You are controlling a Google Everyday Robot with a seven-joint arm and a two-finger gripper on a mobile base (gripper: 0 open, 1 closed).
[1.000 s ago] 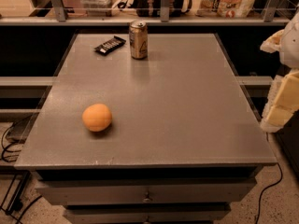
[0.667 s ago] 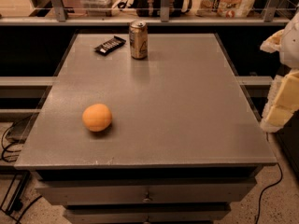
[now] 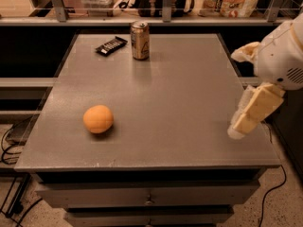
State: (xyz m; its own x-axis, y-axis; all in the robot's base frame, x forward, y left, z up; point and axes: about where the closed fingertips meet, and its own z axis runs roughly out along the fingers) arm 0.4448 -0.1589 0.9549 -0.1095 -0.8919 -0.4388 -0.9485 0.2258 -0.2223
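Hanging over the right edge of the table (image 3: 189, 93), the gripper (image 3: 246, 119) points down and to the left, tip well above the surface near the front corner. Holds nothing that shows; open or closed cannot be told from this angle. White arm housing (image 3: 284, 56) sits above and behind it, off the table's side. Risk one: the tip is high but near the tabletop rim, so lowering it there could scrape or catch the edge. Nearest loose thing is the orange (image 3: 98, 119), well apart to the gripper's left, across the width of the table and about level with it. It is round and stands free on a smooth top, so any off-centre touch or glancing push would likely set it rolling, and the front edge is not far from it. Farther off, ahead and to the left of the gripper, a can (image 3: 140, 40) stands upright near the far edge; tall and narrow, so a brush from the arm's side could tip it. Just left of the can lies a flat black packet (image 3: 111, 46), low risk, though a falling can could strike it. Beyond both, a railed shelf (image 3: 156, 19) crowds the far edge, so a long reach risks striking it.
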